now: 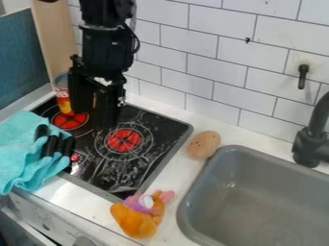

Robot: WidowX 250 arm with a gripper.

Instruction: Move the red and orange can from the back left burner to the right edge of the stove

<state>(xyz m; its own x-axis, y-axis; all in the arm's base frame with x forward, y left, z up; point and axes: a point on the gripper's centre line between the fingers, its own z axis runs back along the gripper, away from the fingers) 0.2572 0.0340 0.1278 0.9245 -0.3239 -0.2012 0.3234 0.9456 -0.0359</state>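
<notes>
the gripper (96, 118) is held pointing down beside the red-and-yellow can (63, 101); it is open. the can is placed by the far-left burner (70, 121), perhaps as pretend cooking.

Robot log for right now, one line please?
hand: over stove; can: on stove, near hand; potato: beside sink; toy: on counter

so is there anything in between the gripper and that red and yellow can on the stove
Nothing visible stands between the gripper and the can: they show close beside each other over the stove. The teal cloth lies nearer the counter's front edge, out of that gap.
</notes>
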